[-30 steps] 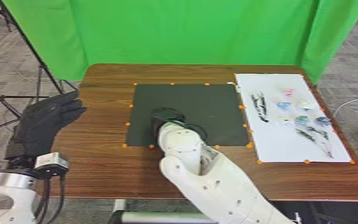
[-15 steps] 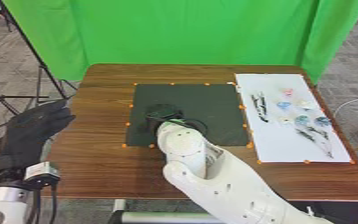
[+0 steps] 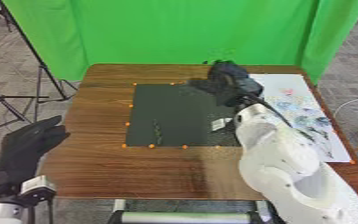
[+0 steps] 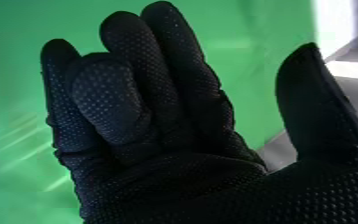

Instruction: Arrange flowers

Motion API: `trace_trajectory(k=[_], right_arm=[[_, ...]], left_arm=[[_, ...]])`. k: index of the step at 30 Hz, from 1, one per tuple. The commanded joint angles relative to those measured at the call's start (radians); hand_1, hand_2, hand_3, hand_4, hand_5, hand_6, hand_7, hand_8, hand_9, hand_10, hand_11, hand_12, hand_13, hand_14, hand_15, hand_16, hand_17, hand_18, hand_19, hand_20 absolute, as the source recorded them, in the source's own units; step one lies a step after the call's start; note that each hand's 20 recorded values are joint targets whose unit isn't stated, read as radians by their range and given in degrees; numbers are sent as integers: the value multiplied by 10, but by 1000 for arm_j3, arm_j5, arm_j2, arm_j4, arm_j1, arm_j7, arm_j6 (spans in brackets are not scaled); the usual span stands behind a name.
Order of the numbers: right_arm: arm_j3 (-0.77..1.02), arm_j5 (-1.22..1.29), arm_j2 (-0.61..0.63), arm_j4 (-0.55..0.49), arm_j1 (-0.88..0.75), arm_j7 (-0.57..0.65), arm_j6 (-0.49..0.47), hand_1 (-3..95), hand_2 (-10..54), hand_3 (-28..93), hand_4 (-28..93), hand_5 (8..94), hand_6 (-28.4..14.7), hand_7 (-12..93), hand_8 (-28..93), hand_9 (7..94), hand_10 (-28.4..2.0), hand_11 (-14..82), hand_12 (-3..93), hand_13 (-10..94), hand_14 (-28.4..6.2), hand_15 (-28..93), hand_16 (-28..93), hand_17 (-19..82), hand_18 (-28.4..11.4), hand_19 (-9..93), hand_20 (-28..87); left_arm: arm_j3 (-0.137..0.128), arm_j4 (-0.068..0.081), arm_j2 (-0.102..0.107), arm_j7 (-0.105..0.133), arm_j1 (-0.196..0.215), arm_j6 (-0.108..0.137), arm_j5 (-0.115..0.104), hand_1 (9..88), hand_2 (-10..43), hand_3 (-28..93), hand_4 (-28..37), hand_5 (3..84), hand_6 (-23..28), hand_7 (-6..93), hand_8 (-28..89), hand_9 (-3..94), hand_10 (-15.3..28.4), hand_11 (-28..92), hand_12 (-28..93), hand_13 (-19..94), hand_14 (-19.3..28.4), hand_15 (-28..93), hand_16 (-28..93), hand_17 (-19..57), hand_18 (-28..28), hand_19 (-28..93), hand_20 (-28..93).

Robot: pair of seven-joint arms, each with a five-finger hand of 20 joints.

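Fingers [image 4: 189, 65] up and thumb [image 4: 310, 105] held well away from them: that's the right hand [image 3: 232, 82], out at the far side of the black mat [image 3: 177, 112], by the near-left edge of the far part of the white sheet [image 3: 286, 81]. And look at the wrist view! The right hand [image 4: 175, 182] is open, most of its fingers long and close together, one bent forward over the palm, with a clear gap between them and the thumb.

Down on the mat, toward the robot's side, lies a thin dark-green stem [image 3: 158, 133], its length running roughly away from the robot. Over on the sheet, here's the rest of the flower lot: a pink flower head [image 3: 287, 92] toward the far end, a pale blue flower head [image 3: 284, 106] nearer the robot, and a darker blue flower head [image 3: 323, 121] nearer still, beside the right edge. Dark stems [image 3: 320, 133] rest just below that one, and the right arm [image 3: 278, 145] cuts across part of the sheet.

On the other flank, the left hand [image 3: 23, 150] hangs by the left edge of the brown wooden table [image 3: 95, 165], fingers extended; whether they press together, it's impossible to tell. Behind it all, a green curtain [image 3: 184, 32], and orange markers [image 3: 152, 146] line the mat.
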Motion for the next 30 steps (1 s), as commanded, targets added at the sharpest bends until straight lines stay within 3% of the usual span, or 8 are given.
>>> trace_trajectory(k=[1,5,9,14,20,30], right_arm=[[432,-42,183,9,-531,114,115,177,126,725,-188,683,-116,381,-75,685,-241,448,246,660,-187,759,225,332,-284,918,-89],[521,-46,187,52,-573,150,109,183,125,734,-188,682,-116,385,-79,682,-241,463,247,660,-185,766,225,332,-284,925,-80],[579,-66,184,82,-597,172,73,186,121,740,-189,670,-118,360,-84,671,-246,442,236,648,-188,763,224,327,-284,920,-80],[631,-42,167,108,-638,194,45,203,99,750,-193,638,-134,239,-67,631,-261,347,207,593,-208,737,196,313,-284,893,-92],[652,-11,143,155,-644,240,19,232,66,759,-200,626,-156,140,-77,612,-268,259,179,571,-216,729,169,315,-284,891,-100],[639,-14,126,207,-628,254,3,259,44,757,-207,641,-166,117,-75,616,-278,237,171,570,-220,735,152,320,-284,897,-113]], left_arm=[[5,-6,-11,26,35,-6,1,271,46,841,-133,477,143,151,-84,417,228,390,114,292,284,613,-114,-90,222,564,160],[18,-2,9,46,28,4,-7,276,48,841,-120,482,144,156,-83,425,231,404,121,295,284,617,-114,-90,221,563,161],[42,6,36,51,-4,2,-5,274,46,839,-118,482,145,156,-84,420,229,400,119,293,284,617,-117,-91,221,561,161],[65,13,51,56,-18,3,-10,270,46,832,-123,479,145,156,-85,414,227,393,115,287,283,613,-118,-92,221,561,161],[81,15,55,59,-20,7,-14,270,46,830,-129,478,145,155,-85,413,227,389,113,285,283,608,-118,-94,220,558,161],[95,19,59,59,-29,9,-17,271,45,829,-129,477,144,155,-85,412,226,387,113,283,283,605,-117,-94,219,557,161]])
